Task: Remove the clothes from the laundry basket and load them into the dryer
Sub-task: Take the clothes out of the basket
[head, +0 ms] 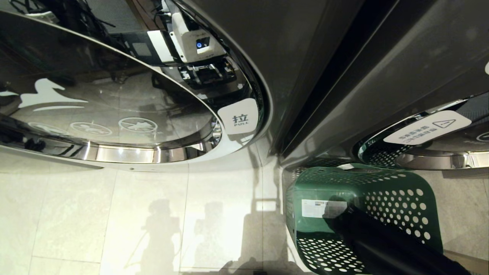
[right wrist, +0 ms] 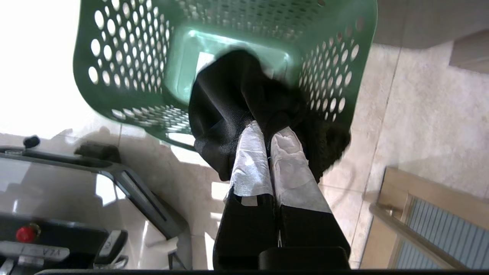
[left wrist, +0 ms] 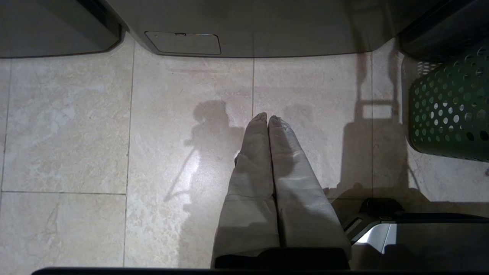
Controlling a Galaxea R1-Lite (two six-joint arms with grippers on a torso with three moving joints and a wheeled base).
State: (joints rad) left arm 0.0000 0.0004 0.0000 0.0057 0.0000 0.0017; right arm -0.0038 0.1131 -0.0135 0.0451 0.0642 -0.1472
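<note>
The green perforated laundry basket [head: 382, 187] stands on the floor in front of the machines, at the lower right of the head view. In the right wrist view my right gripper [right wrist: 269, 128] is shut on a black garment [right wrist: 229, 99], which hangs bunched above the rim of the basket [right wrist: 126, 57]. A dark shape [head: 382, 244] crosses the basket in the head view. The dryer's round glass door [head: 114, 114] with a white "PULL" label [head: 240, 118] is shut. My left gripper [left wrist: 268, 117] is shut and empty above the floor tiles.
A second machine door [head: 431, 145] with a warning label sits at the right, behind the basket. My base [right wrist: 57, 214] is close beside the basket. A wooden frame [right wrist: 431, 214] stands on the basket's other side. The dryer's lower service flap [left wrist: 183, 42] faces the tiled floor.
</note>
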